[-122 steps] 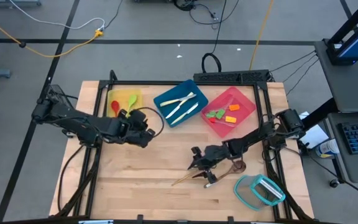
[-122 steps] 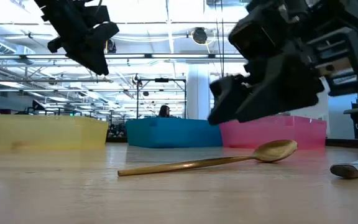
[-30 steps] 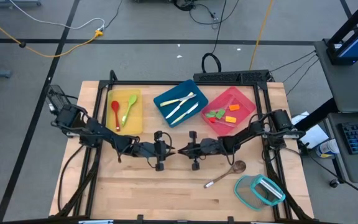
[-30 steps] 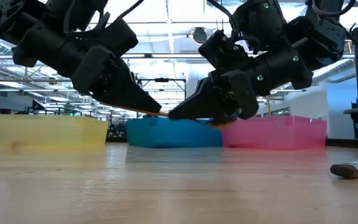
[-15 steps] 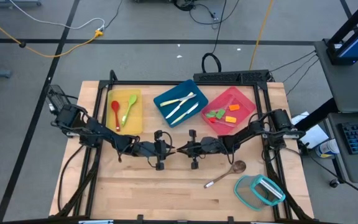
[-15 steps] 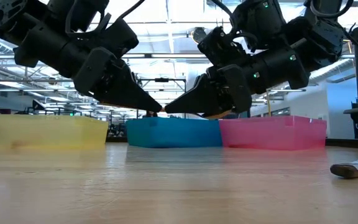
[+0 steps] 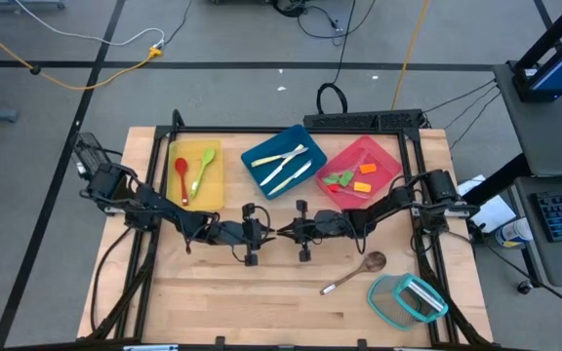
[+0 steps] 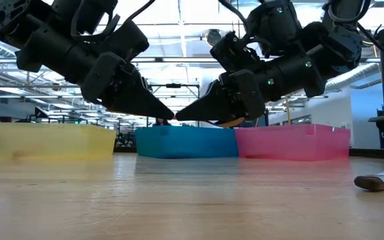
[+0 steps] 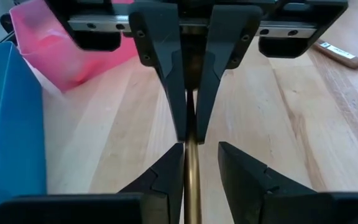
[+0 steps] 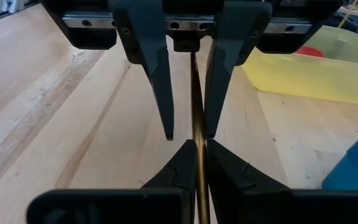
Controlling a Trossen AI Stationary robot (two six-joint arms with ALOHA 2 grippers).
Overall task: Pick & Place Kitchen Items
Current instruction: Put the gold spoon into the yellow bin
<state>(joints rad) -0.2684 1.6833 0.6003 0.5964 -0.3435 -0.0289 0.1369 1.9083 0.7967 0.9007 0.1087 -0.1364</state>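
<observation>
Above table [image 7: 213, 292], two-end-effector gold spoon [image 9: 192, 155] handover

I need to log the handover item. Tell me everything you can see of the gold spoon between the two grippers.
The gold spoon's thin, shiny, metal-looking handle shows. It is held level above the table. The right gripper is shut on it. The left gripper's fingers flank it, one against it, one apart. Its bowl is partly hidden.

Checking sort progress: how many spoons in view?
4. Red spoon and green spoon in the yellow tray; gold spoon in the right gripper mid-table, left gripper around it; wooden spoon beside the clear container. None look hidden.
</observation>
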